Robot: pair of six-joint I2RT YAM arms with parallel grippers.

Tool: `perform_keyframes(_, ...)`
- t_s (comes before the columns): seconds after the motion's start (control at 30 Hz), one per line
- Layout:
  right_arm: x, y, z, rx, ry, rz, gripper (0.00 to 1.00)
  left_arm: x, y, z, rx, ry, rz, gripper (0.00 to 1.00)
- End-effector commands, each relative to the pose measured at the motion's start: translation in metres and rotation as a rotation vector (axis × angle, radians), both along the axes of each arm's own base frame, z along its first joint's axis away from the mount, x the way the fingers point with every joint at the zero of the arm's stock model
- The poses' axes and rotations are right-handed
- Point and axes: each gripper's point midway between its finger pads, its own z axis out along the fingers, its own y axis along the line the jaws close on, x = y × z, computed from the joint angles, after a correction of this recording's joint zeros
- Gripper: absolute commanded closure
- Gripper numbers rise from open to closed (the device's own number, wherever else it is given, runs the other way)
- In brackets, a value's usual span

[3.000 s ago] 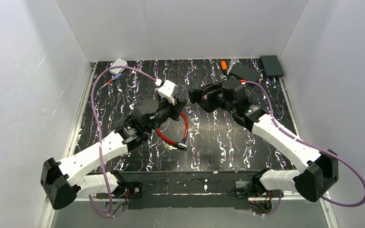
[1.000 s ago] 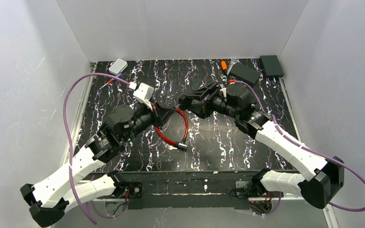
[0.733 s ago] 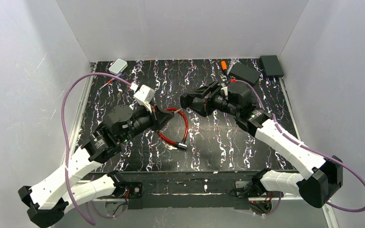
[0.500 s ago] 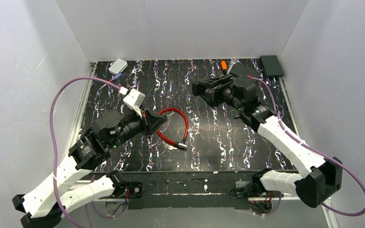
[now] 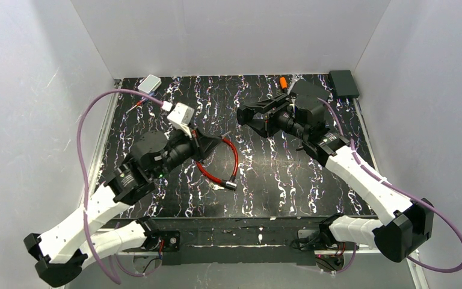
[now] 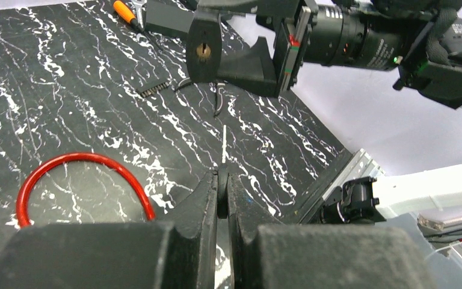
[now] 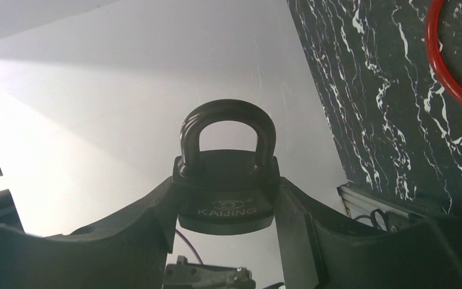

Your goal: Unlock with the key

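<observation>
Two pincers aloft over the black marbled tabletop [image 5: 277,180], tips facing, a clear gap between.

Right pincer [image 7: 227,201]: clenched on a dark padlock [image 7: 227,198], one finger against each flank of the body. Shackle [image 7: 227,114] seated, pointing away from the wrist. "KAIJING" legible on the face. From the left wrist, only the padlock's underside on show, its brass keyhole [image 6: 203,51] turned toward the left arm.

Left pincer [image 6: 221,176]: pinched tight on the key [image 6: 224,141]. Blade edge-on, a thin pale sliver past the fingertips. Head swallowed between the pads, teeth impossible to make out. Aimed roughly at the keyhole, short of it.

From above, the key just a thin sliver at the left pincer's tip, and the padlock no more than a dark lump at the right pincer's tip.

Flat on the tabletop below: red cable loop [image 5: 236,161], metal end [image 5: 230,185] nearer the bases. Partly covered by the left pincer from above, cut off by the fingers in the left wrist view. Along the far edge: orange-handled screwdriver [image 5: 283,82] half tucked behind the right arm, black box [image 5: 344,82], small grey case [image 5: 150,83].

Against half a second ago: left pincer farther forward, closer to the padlock; right pincer barely shifted. Against three seconds ago: tips then almost touching, now separated. Cable loop unmoved.
</observation>
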Motion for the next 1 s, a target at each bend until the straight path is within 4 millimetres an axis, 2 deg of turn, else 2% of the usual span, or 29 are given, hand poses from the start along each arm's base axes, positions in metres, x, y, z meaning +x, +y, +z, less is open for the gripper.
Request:
perform_keyframes(0.0, -0.017, 0.008, 0.065, 0.137, -0.142, 0.075, 0.99, 0.015, -0.018, 0.013, -0.066, -0.033, 0.009, 1.0)
perform_keyframes(0.23, -0.02, 0.009, 0.062, 0.132, -0.138, 0.082, 0.99, 0.028, -0.032, 0.018, -0.08, -0.041, 0.015, 1.0)
perform_keyframes(0.83, -0.018, 0.014, 0.055, 0.127, -0.134, 0.096, 0.99, 0.042, -0.026, 0.011, -0.038, -0.065, 0.081, 1.0)
perform_keyframes(0.97, -0.019, 0.017, 0.054, 0.128, -0.134, 0.104, 0.99, 0.044, -0.028, 0.017, -0.057, -0.082, 0.084, 1.0)
